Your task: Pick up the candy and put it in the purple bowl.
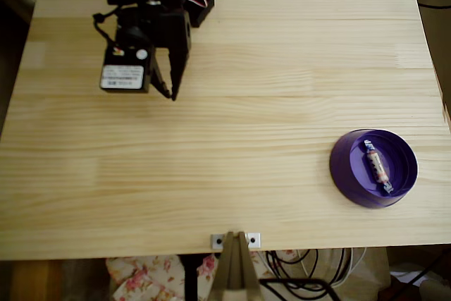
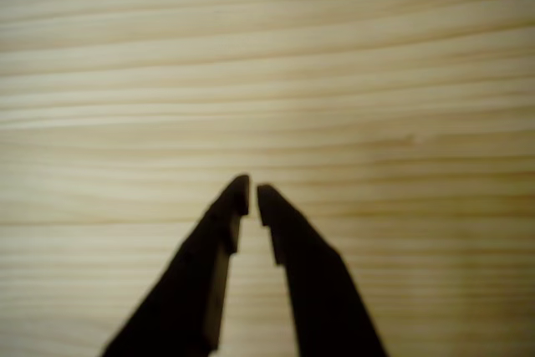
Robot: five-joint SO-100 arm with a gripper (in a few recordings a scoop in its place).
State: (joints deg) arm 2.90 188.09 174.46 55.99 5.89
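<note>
Overhead view: candy (image 1: 376,166) lies inside purple bowl (image 1: 374,168); light, crinkly, best gripped mid-body. Gripper (image 2: 252,194), far from bowl, nearly closed, empty.

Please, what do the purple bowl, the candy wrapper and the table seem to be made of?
Purple bowl: probably plastic, glossy, with light glinting on its rim. Candy: a thin wrapper, likely plastic film or paper, twisted at the ends; too small to tell. Table: pale wood in joined strips, matte, with visible grain.

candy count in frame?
1. The candy lies inside the purple bowl at the table's right edge in the overhead view, diagonal across its bottom. Nothing appears to hide another.
</note>
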